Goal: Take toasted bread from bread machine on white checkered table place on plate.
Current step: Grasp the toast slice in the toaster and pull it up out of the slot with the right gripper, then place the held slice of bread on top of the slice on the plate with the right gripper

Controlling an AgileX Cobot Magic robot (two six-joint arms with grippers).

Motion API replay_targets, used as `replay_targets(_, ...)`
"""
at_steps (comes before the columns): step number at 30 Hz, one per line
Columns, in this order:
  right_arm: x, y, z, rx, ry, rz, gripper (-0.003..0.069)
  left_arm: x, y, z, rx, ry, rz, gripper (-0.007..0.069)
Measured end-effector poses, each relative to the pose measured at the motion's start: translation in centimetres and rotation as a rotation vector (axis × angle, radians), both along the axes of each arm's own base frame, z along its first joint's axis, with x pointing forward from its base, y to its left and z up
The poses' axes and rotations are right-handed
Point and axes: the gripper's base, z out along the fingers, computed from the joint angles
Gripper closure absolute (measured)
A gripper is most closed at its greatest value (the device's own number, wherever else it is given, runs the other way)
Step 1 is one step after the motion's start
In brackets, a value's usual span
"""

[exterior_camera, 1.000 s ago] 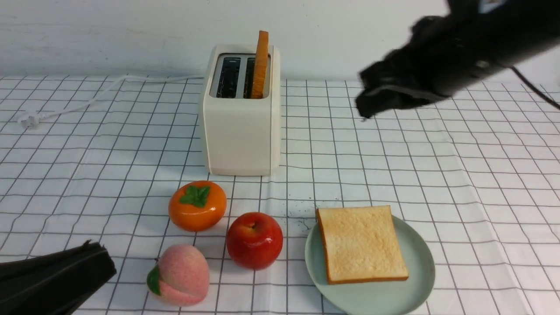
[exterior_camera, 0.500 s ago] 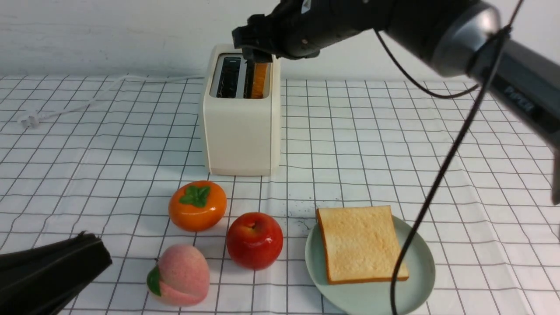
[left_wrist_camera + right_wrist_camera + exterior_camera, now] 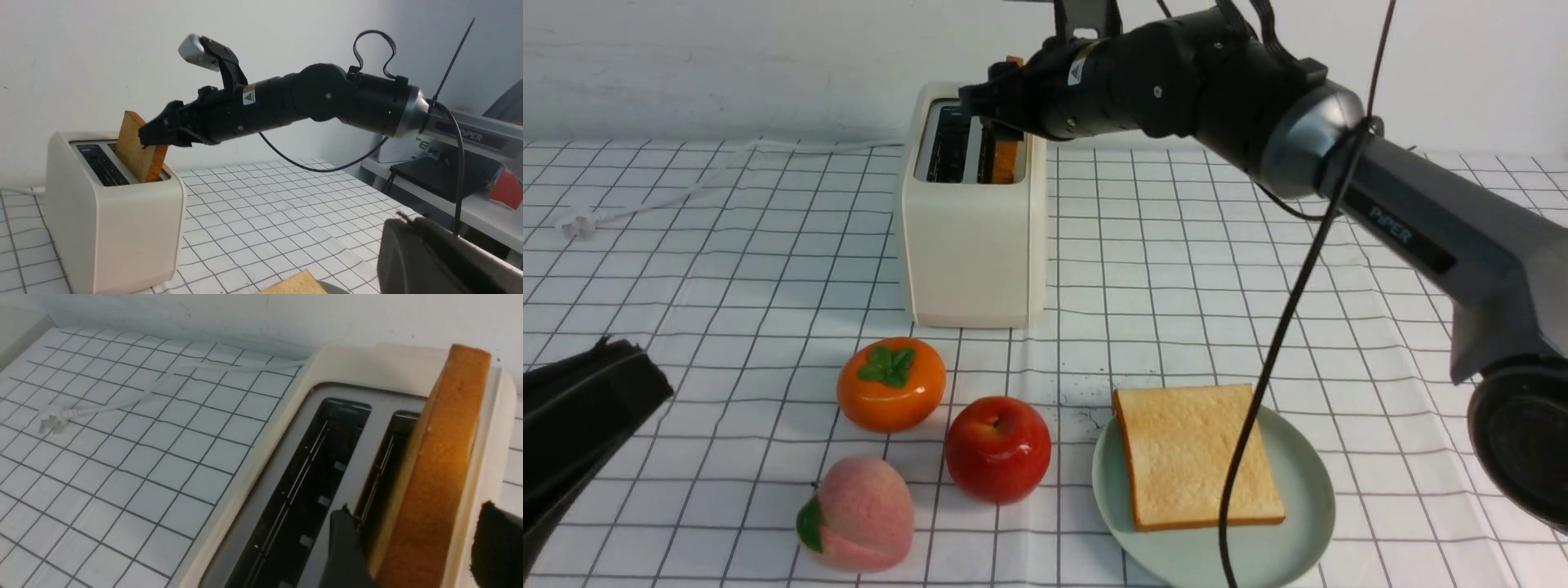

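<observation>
The cream bread machine (image 3: 972,237) stands at the back of the white checkered table (image 3: 1380,327). One toasted bread slice (image 3: 1007,157) stands upright in its right slot. My right gripper (image 3: 990,110) is open, with one finger (image 3: 343,547) on each side of that slice (image 3: 441,465), and a gap shows at both faces. The slice also shows in the left wrist view (image 3: 137,153). The other slice (image 3: 1196,457) lies flat on the mint-green plate (image 3: 1311,498) at the front right. My left gripper (image 3: 637,380) is shut and empty, high at the front left.
An orange persimmon (image 3: 892,384), a red apple (image 3: 997,449) and a pink peach (image 3: 858,513) sit in front of the bread machine, left of the plate. The white cord (image 3: 686,184) runs to the back left. The right arm's black cable hangs over the plate.
My right arm has swung in from the right to the bread machine, and its jaws now sit around the upright slice. My left gripper has risen a little and shifted left.
</observation>
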Motion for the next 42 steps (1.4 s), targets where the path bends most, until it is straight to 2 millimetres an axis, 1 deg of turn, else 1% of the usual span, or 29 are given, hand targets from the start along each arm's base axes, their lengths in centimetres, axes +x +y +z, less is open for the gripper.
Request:
replay_targets(5, 0.4, 0.3, -1.3, -0.007, 0.020, -0.001, 0.0251, 0.0, 0.1, 0.1, -0.002, -0.009, 0.008, 0.0638)
replay_targets(9, 0.7, 0.3, -1.7, -0.017, -0.005, -0.005, 0.0286, 0.0, 0.1, 0.1, -0.003, -0.009, 0.009, 0.0638)
replay_targets(12, 0.9, 0.0, -1.5, -0.012, -0.016, -0.011, 0.0341, 0.0, 0.1, 0.1, -0.003, -0.009, 0.009, 0.0637)
replay_targets(13, 1.0, -0.1, -1.6, -0.012, -0.016, -0.014, 0.0380, 0.0, 0.1, 0.1, -0.003, -0.009, 0.009, 0.0637)
replay_targets(17, 1.1, -0.3, -1.6, 0.000, -0.009, -0.024, 0.0501, 0.0, 0.1, 0.1, -0.003, -0.009, 0.009, 0.0637)
replay_targets(18, 1.1, -0.3, -1.6, -0.001, -0.010, -0.024, 0.0508, 0.0, 0.1, 0.1, -0.003, -0.009, 0.009, 0.0637)
replay_targets(19, 1.2, -0.4, -1.6, 0.012, -0.005, -0.032, 0.0544, 0.0, 0.1, 0.1, -0.003, -0.009, 0.009, 0.0637)
replay_targets(24, 1.2, -0.6, -1.4, 0.015, 0.000, -0.037, 0.0543, 0.0, 0.1, 0.1, -0.003, -0.009, 0.009, 0.0637)
replay_targets(28, 0.9, -0.8, -0.7, 0.010, -0.002, -0.036, 0.0543, 0.0, 0.1, 0.1, -0.003, -0.009, 0.009, 0.0637)
replay_targets(29, 0.9, -0.9, -0.4, 0.013, -0.005, -0.037, 0.0543, 0.0, 0.1, 0.1, -0.003, -0.009, 0.009, 0.0637)
replay_targets(33, 0.0, -1.5, 2.1, 0.025, -0.032, -0.039, 0.0543, 0.0, 0.1, 0.1, -0.003, -0.009, 0.009, 0.0637)
replay_targets(34, -0.1, -1.6, 2.4, 0.027, -0.035, -0.038, 0.0543, 0.0, 0.1, 0.1, -0.003, -0.009, 0.009, 0.0637)
replay_targets(39, -2.0, -2.8, 7.0, 0.044, -0.092, -0.028, 0.0543, 0.0, 0.1, 0.1, -0.004, -0.010, 0.010, 0.0637)
replay_targets(41, -3.1, -3.3, 8.8, 0.038, -0.113, -0.007, 0.0543, 0.0, 0.1, 0.1, -0.005, -0.011, 0.011, 0.0637)
replay_targets(42, -4.0, -3.5, 10.1, 0.032, -0.125, 0.014, 0.0543, 0.0, 0.1, 0.1, -0.005, -0.011, 0.011, 0.0637)
